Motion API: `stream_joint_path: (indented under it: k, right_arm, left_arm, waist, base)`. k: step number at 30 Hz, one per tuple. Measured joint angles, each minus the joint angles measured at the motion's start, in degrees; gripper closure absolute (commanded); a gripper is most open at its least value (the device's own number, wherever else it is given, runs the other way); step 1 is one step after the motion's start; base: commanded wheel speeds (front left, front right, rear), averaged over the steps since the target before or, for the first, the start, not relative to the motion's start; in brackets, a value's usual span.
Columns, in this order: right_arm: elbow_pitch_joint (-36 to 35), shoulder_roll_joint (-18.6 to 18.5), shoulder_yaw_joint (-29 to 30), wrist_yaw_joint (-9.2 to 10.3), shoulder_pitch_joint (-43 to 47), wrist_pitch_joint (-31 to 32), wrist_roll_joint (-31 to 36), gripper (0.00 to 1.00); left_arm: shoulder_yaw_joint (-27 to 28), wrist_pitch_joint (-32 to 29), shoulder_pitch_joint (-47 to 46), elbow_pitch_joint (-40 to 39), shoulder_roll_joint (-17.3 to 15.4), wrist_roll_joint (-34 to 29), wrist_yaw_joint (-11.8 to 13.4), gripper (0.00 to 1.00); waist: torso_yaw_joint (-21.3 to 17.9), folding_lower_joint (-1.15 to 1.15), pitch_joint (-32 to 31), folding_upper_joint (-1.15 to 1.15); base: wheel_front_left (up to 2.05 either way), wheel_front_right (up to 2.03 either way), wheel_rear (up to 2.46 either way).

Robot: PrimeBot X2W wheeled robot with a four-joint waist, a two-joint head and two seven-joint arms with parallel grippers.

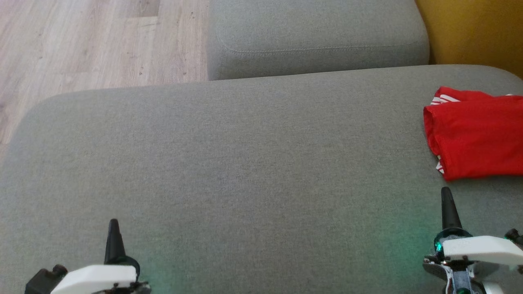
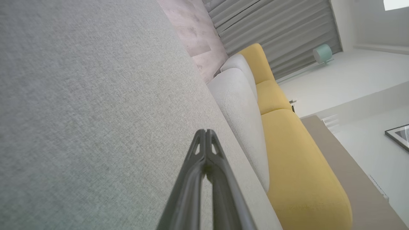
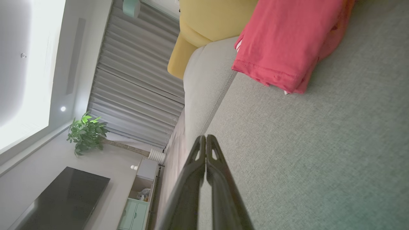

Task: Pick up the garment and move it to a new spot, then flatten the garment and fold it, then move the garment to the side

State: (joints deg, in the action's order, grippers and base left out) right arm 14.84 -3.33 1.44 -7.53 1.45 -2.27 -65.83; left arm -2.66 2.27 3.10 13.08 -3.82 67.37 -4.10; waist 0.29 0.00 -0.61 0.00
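Note:
The garment is a red piece with white stripes at its edges, lying folded at the right edge of the grey sofa seat. The right wrist view shows the garment folded in layers ahead of that arm's fingers. My right gripper is shut and empty, just below the garment's near edge, apart from it. At the lower left my left gripper rests shut and empty over bare cushion. Each wrist view shows its own gripper, the left gripper and the right gripper, with tips pressed together.
A second grey cushion sits beyond the seat, with a yellow cushion at the far right. Wooden floor lies to the upper left. Curtains, a plant and a dark screen show in the room.

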Motion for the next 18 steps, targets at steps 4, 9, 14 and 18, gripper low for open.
stream_joint_path:
  k: [4,9,14,18]
  right_arm:
    - [0.0,0.0,0.5,0.00,-0.1,0.9,-2.8,1.00]
    - [0.2,-0.1,0.9,0.00,-0.8,1.6,-6.2,1.00]
    - [0.3,-0.1,1.3,0.00,-1.5,2.4,-9.7,1.00]
    - [0.4,-0.1,1.7,0.00,-1.9,3.1,-12.4,1.00]
  left_arm:
    - [0.6,-0.8,-0.7,0.1,0.0,2.6,0.0,1.00]
    - [1.0,-1.4,-1.2,0.6,0.0,6.0,-0.6,1.00]
    - [1.5,-2.3,-2.1,0.8,0.0,9.3,-1.0,1.00]
    - [2.2,-3.0,-2.7,1.2,0.0,11.9,-1.3,1.00]
  waist:
    - [0.0,0.00,0.1,0.00]
    - [-0.1,0.00,0.2,0.00]
    - [-0.1,0.00,0.3,0.00]
    - [-0.1,0.00,0.4,0.00]
  base:
    - [0.00,0.00,0.00]
    - [0.00,0.00,0.00]
    - [0.00,0.00,0.00]
    - [0.00,0.00,0.00]
